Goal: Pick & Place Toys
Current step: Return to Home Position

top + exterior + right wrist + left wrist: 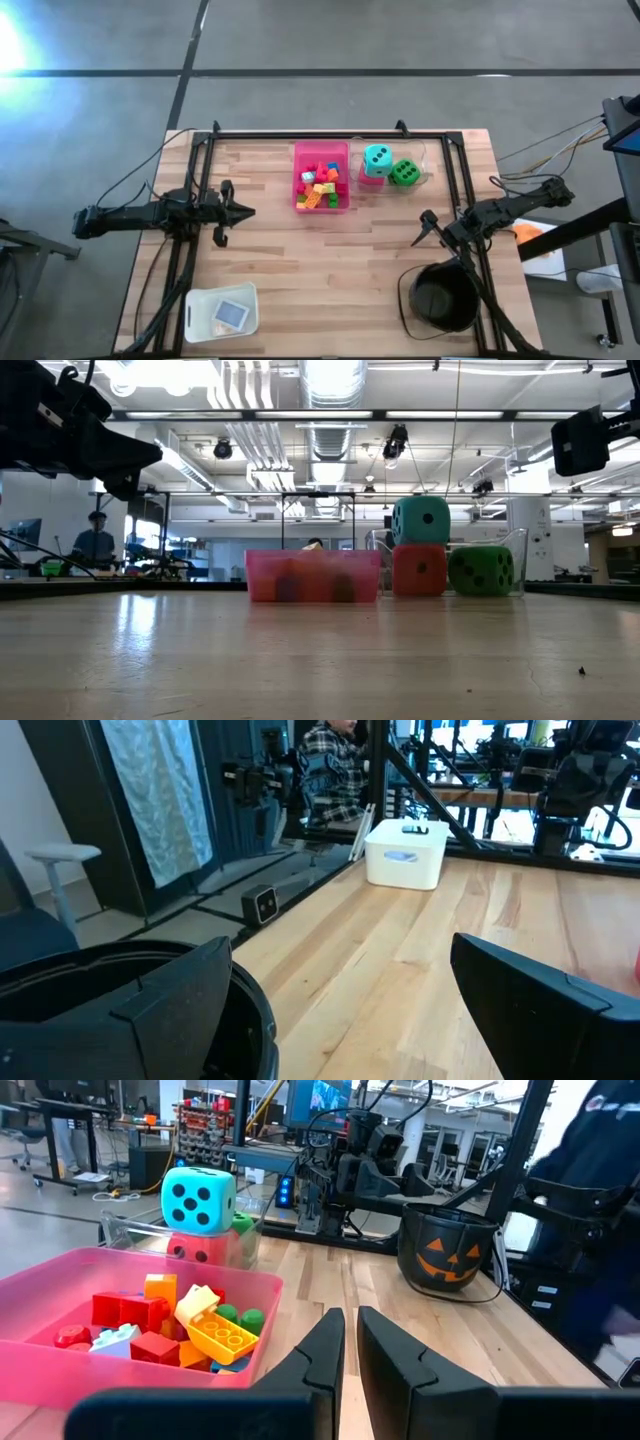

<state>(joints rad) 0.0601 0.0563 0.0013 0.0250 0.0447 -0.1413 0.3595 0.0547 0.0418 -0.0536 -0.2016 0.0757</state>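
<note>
Seems all but done. Bricks (320, 190) heaped in pink tray (320, 148) on worktop (330, 270); dice (404, 173) just beside, teal (377, 158) stacked on red (419, 570); card (231, 314) in white box (200, 300). Left pincer (250, 211) narrow, empty, near tray; right pincer (425, 228) wide, empty, near bucket (440, 300). Left to do: parking both arms.

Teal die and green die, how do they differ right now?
The teal die is light blue-green; the green die is a deeper green. The teal die sits raised on top of the red die; the green die stands low beside that red die. Both are dark-dotted cubes of similar size inside the clear container.
</note>
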